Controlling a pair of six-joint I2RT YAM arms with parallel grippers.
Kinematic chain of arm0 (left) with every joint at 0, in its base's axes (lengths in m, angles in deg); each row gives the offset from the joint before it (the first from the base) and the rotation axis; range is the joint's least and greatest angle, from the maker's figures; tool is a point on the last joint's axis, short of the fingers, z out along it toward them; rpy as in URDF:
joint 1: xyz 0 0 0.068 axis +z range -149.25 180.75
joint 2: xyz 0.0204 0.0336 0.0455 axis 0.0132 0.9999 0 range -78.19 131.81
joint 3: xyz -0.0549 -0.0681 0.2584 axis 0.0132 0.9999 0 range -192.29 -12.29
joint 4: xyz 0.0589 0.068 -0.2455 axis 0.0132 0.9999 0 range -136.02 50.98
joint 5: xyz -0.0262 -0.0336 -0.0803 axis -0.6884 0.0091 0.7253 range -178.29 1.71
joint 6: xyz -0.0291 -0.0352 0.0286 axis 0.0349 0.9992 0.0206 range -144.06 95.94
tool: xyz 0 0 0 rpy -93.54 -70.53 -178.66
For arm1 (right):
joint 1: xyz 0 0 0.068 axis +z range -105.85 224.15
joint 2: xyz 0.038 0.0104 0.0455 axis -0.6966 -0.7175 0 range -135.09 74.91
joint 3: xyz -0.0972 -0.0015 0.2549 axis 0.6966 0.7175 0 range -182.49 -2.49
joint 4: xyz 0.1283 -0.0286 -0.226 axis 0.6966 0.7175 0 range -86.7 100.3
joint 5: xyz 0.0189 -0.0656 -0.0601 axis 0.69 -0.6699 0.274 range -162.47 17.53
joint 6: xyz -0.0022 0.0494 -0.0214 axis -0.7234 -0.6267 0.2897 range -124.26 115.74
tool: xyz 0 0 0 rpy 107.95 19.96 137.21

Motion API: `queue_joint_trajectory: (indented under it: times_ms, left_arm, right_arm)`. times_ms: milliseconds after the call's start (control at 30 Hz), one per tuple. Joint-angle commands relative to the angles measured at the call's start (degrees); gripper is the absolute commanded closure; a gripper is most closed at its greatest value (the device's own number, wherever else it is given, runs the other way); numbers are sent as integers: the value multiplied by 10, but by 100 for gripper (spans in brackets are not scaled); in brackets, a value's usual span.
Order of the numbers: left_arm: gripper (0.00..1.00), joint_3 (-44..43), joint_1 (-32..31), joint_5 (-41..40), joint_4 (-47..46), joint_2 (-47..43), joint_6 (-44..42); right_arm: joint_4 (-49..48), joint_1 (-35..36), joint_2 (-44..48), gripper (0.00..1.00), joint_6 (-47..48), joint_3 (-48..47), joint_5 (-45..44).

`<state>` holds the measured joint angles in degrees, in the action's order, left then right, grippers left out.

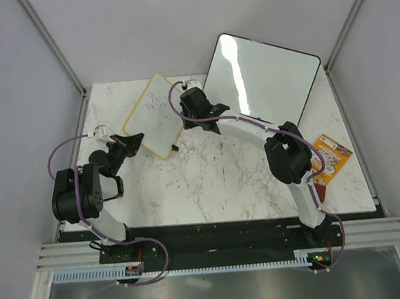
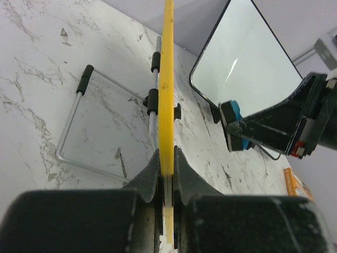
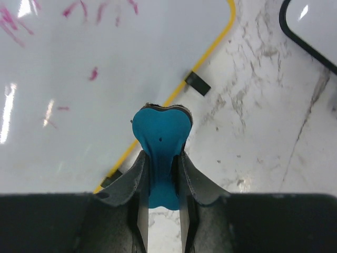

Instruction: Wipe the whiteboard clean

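The small whiteboard (image 1: 153,116) with a yellow frame and pink marks stands tilted on the marble table. My left gripper (image 1: 134,140) is shut on its near yellow edge (image 2: 167,95), seen edge-on in the left wrist view. My right gripper (image 1: 184,101) is shut on a blue eraser (image 3: 159,138) and holds it over the board's right edge, near a black clip (image 3: 197,83). Faint pink marks (image 3: 93,73) show on the white face (image 3: 79,105). The eraser also shows in the left wrist view (image 2: 234,124).
A larger black-framed blank glossy board (image 1: 263,75) lies at the back right. An orange packet (image 1: 331,155) lies at the right. A wire stand (image 2: 92,121) sits behind the small board.
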<state>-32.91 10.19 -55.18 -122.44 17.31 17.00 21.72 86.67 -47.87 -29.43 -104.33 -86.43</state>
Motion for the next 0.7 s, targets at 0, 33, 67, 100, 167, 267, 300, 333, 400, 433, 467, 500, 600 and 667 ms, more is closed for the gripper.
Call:
queue_joint_trajectory:
  times_ms: [0, 33, 67, 100, 167, 267, 300, 333, 400, 433, 467, 500, 600, 667]
  left_arm:
    - [98, 8, -16, 58, 16, -7, -38]
    - [98, 7, -15, 64, 17, -7, -36]
    - [98, 1, -15, 71, 17, -4, -36]
    - [98, -5, -16, 81, 19, -1, -32]
    - [98, -27, -16, 118, 19, 20, -21]
    - [98, -62, -16, 179, 17, 58, 13]
    - [98, -64, -16, 187, 9, 67, 23]
    - [98, -65, -15, 194, -5, 72, 38]
    - [98, -60, -15, 204, -14, 76, 47]
    - [98, -57, -15, 206, -11, 74, 48]
    - [98, -53, -15, 208, -7, 69, 46]
    - [98, -50, -16, 207, 1, 53, 35]
    - [98, -51, -15, 207, 89, 17, -14]
    - [98, -57, -15, 206, 177, -22, -47]
  right_arm:
    - [-57, -3, -39, 100, 17, -70, 37]
    - [-56, -4, -46, 100, 16, -84, 46]
    - [-56, -3, -56, 100, 14, -104, 53]
    - [-56, -5, -59, 100, 14, -111, 60]
    - [-58, -4, -60, 100, 13, -117, 67]
    - [-68, -5, -51, 100, 21, -105, 69]
    - [-71, -5, -49, 100, 24, -100, 71]
    - [-79, -6, -47, 100, 27, -95, 74]
    - [-92, -6, -40, 100, 33, -80, 78]
    - [-99, -6, -40, 100, 34, -78, 81]
    - [-101, -9, -41, 100, 34, -76, 83]
    - [-103, -10, -41, 100, 32, -75, 90]
    - [-114, -12, -46, 100, 29, -75, 100]
    - [-126, -12, -48, 100, 29, -71, 102]
